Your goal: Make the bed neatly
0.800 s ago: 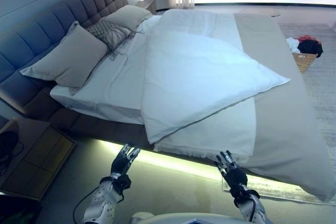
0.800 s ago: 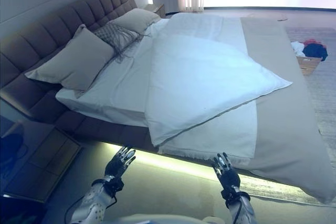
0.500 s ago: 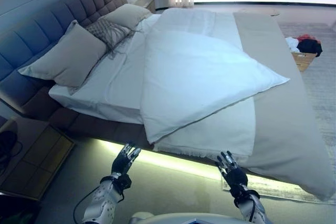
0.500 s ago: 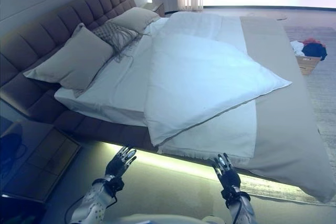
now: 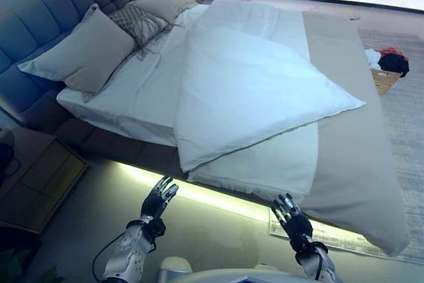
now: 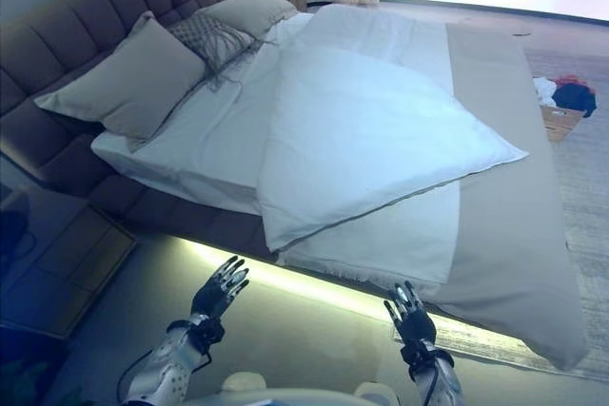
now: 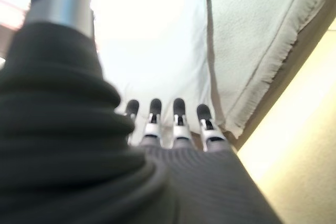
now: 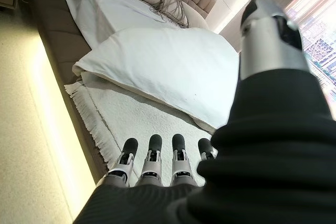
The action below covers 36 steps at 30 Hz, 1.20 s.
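Left hand (image 5: 158, 202): fingers straight and slightly spread, holding nothing, raised in the air short of the near edge of the bed. Right hand (image 5: 289, 215): fingers straight, side by side, also holding nothing, just short of the fringed edge of the white woven blanket (image 5: 278, 164) that hangs over the bed's near side.

Large upholstered bed with a grey-brown tufted headboard (image 5: 46, 11) takes up most of the head views. Puffy white duvet (image 5: 245, 91) lies askew across the middle of the bed, folded diagonally, one corner pointing toward the foot side, its near corner overlapping the woven blanket. White sheet (image 5: 132, 91) shows bare between the duvet and the headboard. Beige bedspread (image 5: 351, 157) covers the foot end of the bed and drapes over its corner.

Against the headboard: large beige square pillow (image 5: 83, 51), small patterned grey cushion (image 5: 136, 24), a second beige pillow (image 5: 165, 3) beyond it.

Glowing yellow light strip (image 5: 199, 193) runs beneath the bed's near side. Wooden nightstand (image 5: 33, 183) stands beside the head of the bed. Heap of clothes on a box (image 5: 387, 64) sits on the floor past the foot end.
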{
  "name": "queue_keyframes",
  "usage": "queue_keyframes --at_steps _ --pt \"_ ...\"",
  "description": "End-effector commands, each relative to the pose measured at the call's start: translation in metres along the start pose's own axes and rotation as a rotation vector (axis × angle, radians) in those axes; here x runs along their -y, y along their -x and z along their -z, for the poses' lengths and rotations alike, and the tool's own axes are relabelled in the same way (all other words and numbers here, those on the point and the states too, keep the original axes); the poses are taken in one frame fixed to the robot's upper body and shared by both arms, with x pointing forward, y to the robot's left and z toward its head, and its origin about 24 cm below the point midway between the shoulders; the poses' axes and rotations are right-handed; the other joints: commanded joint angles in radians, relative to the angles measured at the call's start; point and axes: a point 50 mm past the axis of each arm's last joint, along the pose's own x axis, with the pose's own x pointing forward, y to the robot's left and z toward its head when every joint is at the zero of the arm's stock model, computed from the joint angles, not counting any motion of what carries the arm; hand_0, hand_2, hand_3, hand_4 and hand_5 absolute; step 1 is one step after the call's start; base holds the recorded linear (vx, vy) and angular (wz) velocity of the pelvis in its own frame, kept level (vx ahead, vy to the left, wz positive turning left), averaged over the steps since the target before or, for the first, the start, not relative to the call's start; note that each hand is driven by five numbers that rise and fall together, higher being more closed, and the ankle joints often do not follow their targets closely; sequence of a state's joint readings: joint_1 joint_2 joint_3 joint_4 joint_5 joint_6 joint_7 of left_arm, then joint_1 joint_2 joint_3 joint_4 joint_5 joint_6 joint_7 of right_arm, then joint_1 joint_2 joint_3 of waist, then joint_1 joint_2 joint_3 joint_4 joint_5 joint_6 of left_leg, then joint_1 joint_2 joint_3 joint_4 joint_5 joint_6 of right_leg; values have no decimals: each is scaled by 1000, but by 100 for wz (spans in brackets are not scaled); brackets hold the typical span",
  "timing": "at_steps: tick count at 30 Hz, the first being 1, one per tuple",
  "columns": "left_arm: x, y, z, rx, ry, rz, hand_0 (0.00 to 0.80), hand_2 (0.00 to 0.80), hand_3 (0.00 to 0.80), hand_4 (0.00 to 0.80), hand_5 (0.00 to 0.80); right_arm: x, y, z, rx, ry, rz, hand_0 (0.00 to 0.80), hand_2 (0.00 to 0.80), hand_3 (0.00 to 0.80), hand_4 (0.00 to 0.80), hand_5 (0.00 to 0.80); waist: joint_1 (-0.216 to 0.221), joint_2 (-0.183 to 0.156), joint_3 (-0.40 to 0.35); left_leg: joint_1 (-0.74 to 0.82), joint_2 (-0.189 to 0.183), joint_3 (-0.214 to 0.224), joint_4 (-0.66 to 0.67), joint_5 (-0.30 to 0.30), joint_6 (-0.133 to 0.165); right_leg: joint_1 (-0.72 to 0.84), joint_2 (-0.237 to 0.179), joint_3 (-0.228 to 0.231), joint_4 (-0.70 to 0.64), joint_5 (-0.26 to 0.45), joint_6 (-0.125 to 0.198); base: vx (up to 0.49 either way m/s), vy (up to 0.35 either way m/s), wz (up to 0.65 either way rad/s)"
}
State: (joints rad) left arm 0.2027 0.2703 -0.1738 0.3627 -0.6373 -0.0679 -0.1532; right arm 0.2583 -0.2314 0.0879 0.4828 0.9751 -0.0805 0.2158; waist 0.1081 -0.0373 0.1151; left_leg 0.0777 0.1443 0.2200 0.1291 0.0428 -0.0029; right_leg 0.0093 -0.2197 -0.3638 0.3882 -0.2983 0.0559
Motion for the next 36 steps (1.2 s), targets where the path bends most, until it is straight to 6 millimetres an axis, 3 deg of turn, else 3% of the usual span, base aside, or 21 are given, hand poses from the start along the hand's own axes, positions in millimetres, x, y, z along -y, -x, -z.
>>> queue_keyframes --at_steps 1,3,6,14,17,20,23,26,30,34,36 --pt "-2 6 -37 171 -64 48 0 0 0 0 0 -18 -8 -16 65 9 -91 0 0 0 0 0 28 -41 -6 -30 -66 -57 67 -125 -25 99 21 1 -315 322 63 63 90 -23" --pt "0 6 -34 162 -75 56 0 0 0 0 0 -22 -11 -14 74 -7 -87 0 0 0 0 0 31 -28 -18 -1 -77 -69 8 -114 -17 97 19 11 -312 318 68 55 127 -32" --pt "6 2 -39 170 -102 87 0 0 0 0 0 -24 -13 -13 92 -53 -73 0 0 0 0 0 16 -18 -34 21 -85 -46 -35 -100 -8 98 8 18 -314 322 83 56 189 -17" --pt "0 -6 -49 183 -87 45 0 0 0 0 0 -33 -18 -10 98 -60 -87 0 0 0 0 0 9 -11 -29 16 -141 -43 -10 -140 37 29 -92 33 -237 375 118 42 182 5" --pt "2 -10 -49 180 -73 45 0 0 0 0 0 -33 -19 -12 111 -41 -81 0 0 0 0 0 9 1 -26 -5 -173 -55 11 -154 68 -10 -147 66 -153 397 116 12 267 -2" --pt "5 -12 -45 170 -82 55 0 0 0 0 0 -29 -15 -16 139 -50 -74 0 0 0 0 0 3 17 -20 -33 -217 -85 26 -164 122 -115 -206 146 85 478 110 -9 358 -6" --pt "5 -13 -46 168 -76 55 0 0 0 0 0 -17 -8 -16 135 -69 -48 0 0 0 0 0 -15 31 -15 -18 -243 -96 11 -159 138 -194 -185 174 191 499 91 72 268 20" --pt "9 -17 -57 206 -66 34 0 0 0 0 0 -13 -7 -16 119 -57 -64 0 0 0 0 0 -39 6 -14 19 -264 -114 -17 -168 120 -199 -137 145 -5 522 105 156 -20 14" --pt "9 -22 -68 223 -91 38 0 0 0 0 0 -14 -18 -22 128 -72 -79 0 0 0 0 0 -57 -42 -6 62 -281 -134 -38 -214 94 -217 -90 101 -375 608 158 199 -184 -21" --pt "6 -21 -62 209 -93 50 0 0 0 0 0 -14 -18 -19 118 -83 -68 0 0 0 0 0 -48 -48 -5 87 -272 -118 -44 -236 98 -211 -70 44 -421 625 168 195 -105 -2" --pt "6 -18 -58 196 -85 54 0 0 0 0 0 -8 -13 -14 101 -76 -55 0 0 0 0 0 -50 -45 -9 94 -266 -109 -33 -250 105 -207 -65 57 -379 616 166 229 -82 -2"
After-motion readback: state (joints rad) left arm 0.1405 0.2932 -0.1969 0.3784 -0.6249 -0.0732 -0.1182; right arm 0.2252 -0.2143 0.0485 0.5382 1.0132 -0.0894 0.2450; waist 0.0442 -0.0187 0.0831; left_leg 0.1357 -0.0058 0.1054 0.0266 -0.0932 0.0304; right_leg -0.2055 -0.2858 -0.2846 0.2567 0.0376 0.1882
